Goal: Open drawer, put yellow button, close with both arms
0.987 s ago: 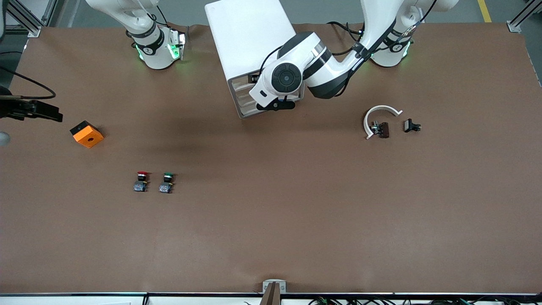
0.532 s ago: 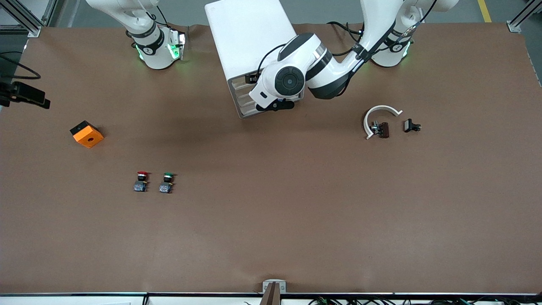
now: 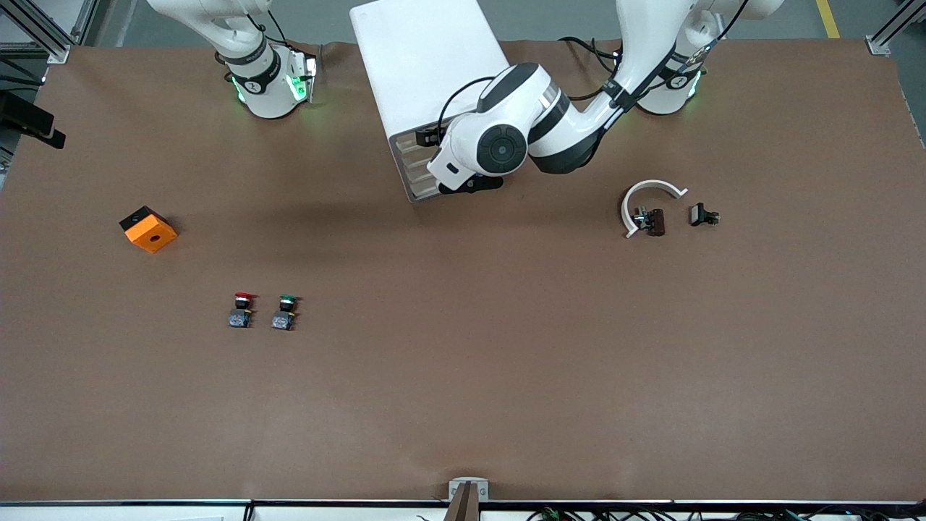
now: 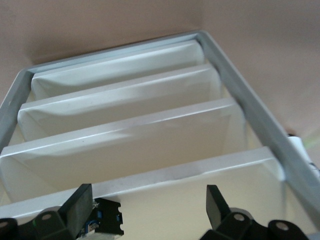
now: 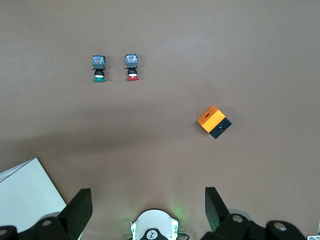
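Observation:
The white cabinet (image 3: pixel 423 69) stands between the arm bases, its four cream drawer fronts (image 4: pixel 125 107) facing the front camera. My left gripper (image 3: pixel 469 184) hangs in front of the uppermost drawer (image 4: pixel 200 200), open (image 4: pixel 147 200). A small black switch body with blue bits (image 4: pixel 106 222) lies on that drawer's cream surface beside one finger (image 4: pixel 77 207). Its cap is hidden, so I cannot confirm it is the yellow button. How far the drawer is pulled out I cannot tell. My right gripper (image 3: pixel 32 124) hangs high over the table's edge at the right arm's end, open (image 5: pixel 147 197) and empty.
A red-capped switch (image 3: pixel 242 310) and a green-capped switch (image 3: pixel 285 312) stand side by side toward the right arm's end. An orange box (image 3: pixel 148 229) lies farther from the camera. A white curved piece (image 3: pixel 644 195) and small black parts (image 3: pixel 703 215) lie toward the left arm's end.
My right gripper has moved along the table's end, away from the front camera. The left hand has shifted slightly toward the front camera. Both grippers stay open.

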Robot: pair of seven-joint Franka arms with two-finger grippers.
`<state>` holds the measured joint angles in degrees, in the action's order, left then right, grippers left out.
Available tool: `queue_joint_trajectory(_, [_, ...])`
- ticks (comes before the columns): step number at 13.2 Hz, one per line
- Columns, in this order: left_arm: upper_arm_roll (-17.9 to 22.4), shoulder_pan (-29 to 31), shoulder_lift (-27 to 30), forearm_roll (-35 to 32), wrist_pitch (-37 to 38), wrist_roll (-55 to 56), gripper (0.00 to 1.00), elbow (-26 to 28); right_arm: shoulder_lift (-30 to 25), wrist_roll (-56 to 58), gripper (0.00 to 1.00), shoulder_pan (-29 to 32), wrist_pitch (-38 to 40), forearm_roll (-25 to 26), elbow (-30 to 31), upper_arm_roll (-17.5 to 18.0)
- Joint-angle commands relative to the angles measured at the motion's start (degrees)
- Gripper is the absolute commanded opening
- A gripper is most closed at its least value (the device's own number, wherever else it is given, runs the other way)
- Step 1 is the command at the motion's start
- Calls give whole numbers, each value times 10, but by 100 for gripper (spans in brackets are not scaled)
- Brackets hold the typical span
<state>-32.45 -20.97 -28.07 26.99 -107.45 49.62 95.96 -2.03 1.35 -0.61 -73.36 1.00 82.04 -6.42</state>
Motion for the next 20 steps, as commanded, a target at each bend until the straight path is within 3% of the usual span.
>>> queue_joint_trajectory(1, [-8, 40, 3, 4, 21, 6, 100, -30, -58, -6, 100, 9, -41, -8, 74, 9])
queue_joint_trajectory(3, [-4, 71, 4, -18, 67, 5, 100, -64, -87, -6, 100, 10, -70, -8, 115, 8])
queue_joint_trajectory(6, [-4, 123, 13, -126, 99, 4, 100, -114, -87, -6, 100, 13, -71, -7, 114, 8])
queue_joint_trajectory(10, [-5, 192, 34, -275, 99, -6, 100, -139, -86, 1, 100, 26, -70, -4, 110, 11])
queue_joint_trajectory(16, [-9, 309, 61, -373, 102, -30, 100, -153, -87, 1, 100, 26, -78, -6, 109, 11])
queue_joint_trajectory(20, [-2, 341, 104, -393, 134, -112, 100, -163, -87, 2, 100, 24, -87, -9, 109, 15])
